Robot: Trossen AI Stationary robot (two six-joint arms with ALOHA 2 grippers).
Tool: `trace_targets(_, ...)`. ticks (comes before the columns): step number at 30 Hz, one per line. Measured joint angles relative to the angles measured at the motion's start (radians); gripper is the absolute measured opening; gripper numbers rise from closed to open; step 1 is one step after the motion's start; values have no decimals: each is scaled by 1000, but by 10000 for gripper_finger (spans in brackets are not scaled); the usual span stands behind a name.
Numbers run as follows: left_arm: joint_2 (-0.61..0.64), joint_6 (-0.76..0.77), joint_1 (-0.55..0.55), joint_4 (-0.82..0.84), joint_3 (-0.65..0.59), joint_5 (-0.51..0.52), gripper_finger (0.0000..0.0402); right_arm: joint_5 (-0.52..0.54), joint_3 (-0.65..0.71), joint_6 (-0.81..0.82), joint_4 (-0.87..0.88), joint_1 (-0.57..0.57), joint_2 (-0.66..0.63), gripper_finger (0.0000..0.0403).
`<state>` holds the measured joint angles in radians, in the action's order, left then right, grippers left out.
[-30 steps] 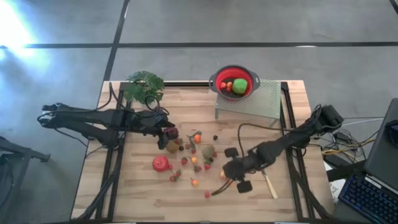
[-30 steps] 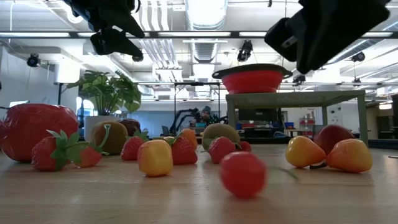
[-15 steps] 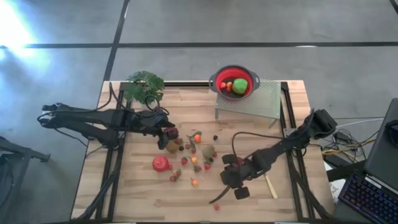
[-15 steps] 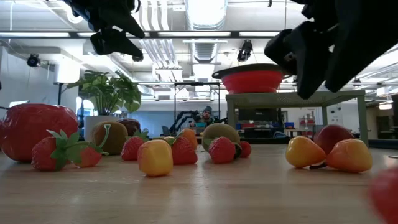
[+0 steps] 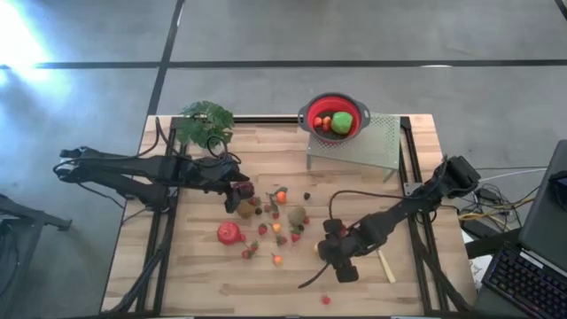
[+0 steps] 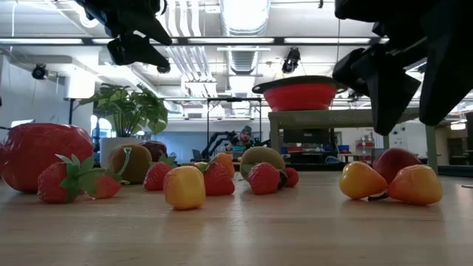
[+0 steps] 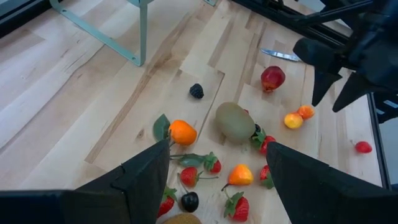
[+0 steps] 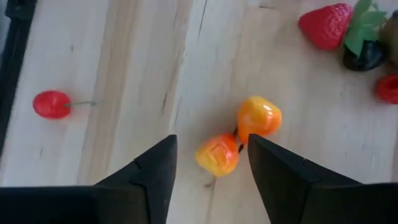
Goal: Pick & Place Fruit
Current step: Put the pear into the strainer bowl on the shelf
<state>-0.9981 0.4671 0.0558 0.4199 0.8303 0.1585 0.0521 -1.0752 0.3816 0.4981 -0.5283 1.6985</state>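
Desk (image 5: 204, 275) holds a scatter of toy fruit mid-surface; red colander (image 5: 334, 116) on the metal rack (image 5: 372, 146) at the back already has a green and some red/orange pieces in it.

Big magenta-red fruit (image 5: 229, 233) sits left of the cluster, kiwi (image 7: 235, 121) near the middle.

Left end effector (image 5: 241, 188) hangs over the cluster's left edge, fingers apart, nothing in them.

Right end effector (image 8: 208, 163) is low over the orange pair (image 8: 238, 137), fingers apart, empty, one piece between the tips.

Lone red cherry (image 5: 325, 299) lies near the desk's front edge.

Risks: the pair is touching, so closing on one likely nudges the other; round fruit can squirt out; the cherry could roll off the edge if bumped.
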Motion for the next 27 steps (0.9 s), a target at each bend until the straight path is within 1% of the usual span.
trace_targets(13, 0, 0, 0, 0, 0, 0, 273, 0, 0, 12, -9, -14, 4, 189)
trace_targets(23, 0, 0, 0, 0, 0, 0, 273, 7, 19, 33, -19, -15, 4, 209)
trace_targets(27, 0, 0, 0, 0, 0, 0, 273, 27, 61, 61, -72, -15, 4, 216)
